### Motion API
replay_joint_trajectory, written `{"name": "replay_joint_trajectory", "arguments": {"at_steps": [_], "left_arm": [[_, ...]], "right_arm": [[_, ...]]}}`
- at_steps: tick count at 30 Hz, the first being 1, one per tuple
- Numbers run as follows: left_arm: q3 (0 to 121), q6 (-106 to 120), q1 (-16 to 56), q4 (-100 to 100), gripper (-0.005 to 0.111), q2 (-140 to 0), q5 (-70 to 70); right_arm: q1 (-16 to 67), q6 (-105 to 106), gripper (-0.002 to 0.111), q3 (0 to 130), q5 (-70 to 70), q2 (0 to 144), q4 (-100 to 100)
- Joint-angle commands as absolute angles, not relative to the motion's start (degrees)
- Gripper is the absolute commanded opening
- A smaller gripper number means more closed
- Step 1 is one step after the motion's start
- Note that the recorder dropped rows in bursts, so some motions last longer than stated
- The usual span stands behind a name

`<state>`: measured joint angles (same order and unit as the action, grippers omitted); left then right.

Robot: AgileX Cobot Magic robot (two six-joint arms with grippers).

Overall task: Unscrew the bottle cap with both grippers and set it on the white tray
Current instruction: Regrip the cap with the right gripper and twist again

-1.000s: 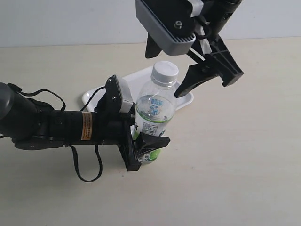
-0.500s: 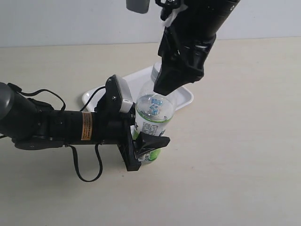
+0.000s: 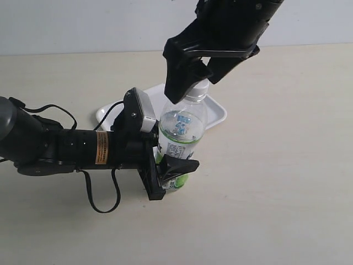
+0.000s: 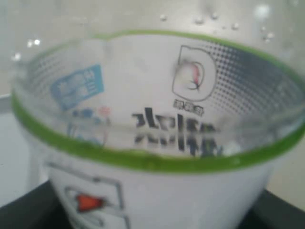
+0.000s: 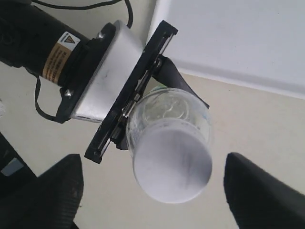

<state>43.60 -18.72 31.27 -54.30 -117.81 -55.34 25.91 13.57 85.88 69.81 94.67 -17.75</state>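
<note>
The clear bottle (image 3: 182, 130) is held leaning, clear of the table, and my left gripper (image 3: 174, 168) is shut on its green-and-white label low down. That label (image 4: 157, 191) fills the left wrist view, with dark fingers (image 4: 24, 210) at the corners. The white bottle cap (image 5: 171, 167) is on the neck. My right gripper (image 5: 153, 183) hangs over it, open, one finger (image 5: 45, 191) on each side and neither touching it. In the exterior view the right gripper (image 3: 190, 83) hides most of the cap (image 3: 199, 88). The white tray (image 3: 216, 115) lies just behind the bottle.
The left arm (image 3: 60, 149), with its orange sticker and looping black cable (image 3: 102, 207), lies across the table on the left. Its grey camera box (image 5: 107, 81) sits close beside the bottle's shoulder. The tray's rim (image 5: 224, 71) runs behind the bottle.
My right gripper has swung round in place, and its open fingers straddle the cap. The left gripper and the bottle have not moved.
</note>
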Motion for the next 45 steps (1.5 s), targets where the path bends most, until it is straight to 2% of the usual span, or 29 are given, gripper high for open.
{"name": "replay_joint_trajectory", "arguments": {"at_steps": [1, 6, 17, 22, 25, 28, 29, 33, 45], "left_arm": [[44.0, -18.4, 31.4, -53.3, 0.0, -117.3, -55.6], [44.0, -18.4, 31.4, -53.3, 0.0, -117.3, -55.6], [44.0, -18.4, 31.4, -53.3, 0.0, -117.3, -55.6], [44.0, -18.4, 31.4, -53.3, 0.0, -117.3, -55.6], [44.0, -18.4, 31.4, -53.3, 0.0, -117.3, -55.6], [44.0, -18.4, 31.4, -53.3, 0.0, -117.3, -55.6], [44.0, -18.4, 31.4, -53.3, 0.0, -117.3, -55.6], [44.0, -18.5, 31.4, -53.5, 0.0, -117.3, -55.6], [44.0, -18.5, 31.4, -53.7, 0.0, -117.3, -54.5]], "right_arm": [[26.0, 10.6, 0.077, 85.8, 70.0, 94.0, -17.9], [26.0, 10.3, 0.076, 85.8, 70.0, 94.2, -17.3], [26.0, 10.3, 0.062, 85.7, 68.4, 95.1, -16.5], [26.0, 10.3, 0.042, 85.7, 68.9, 95.1, -16.5], [26.0, 10.3, 0.025, 85.7, 69.3, 95.1, -16.5], [26.0, 10.4, 0.002, 85.7, 69.3, 95.1, -15.7], [26.0, 10.9, 0.0, 85.7, 69.3, 95.1, -15.4], [26.0, 14.2, 0.0, 85.7, 69.3, 95.1, -13.0], [26.0, 55.4, 0.0, 85.7, 69.1, 95.1, -14.7]]}}
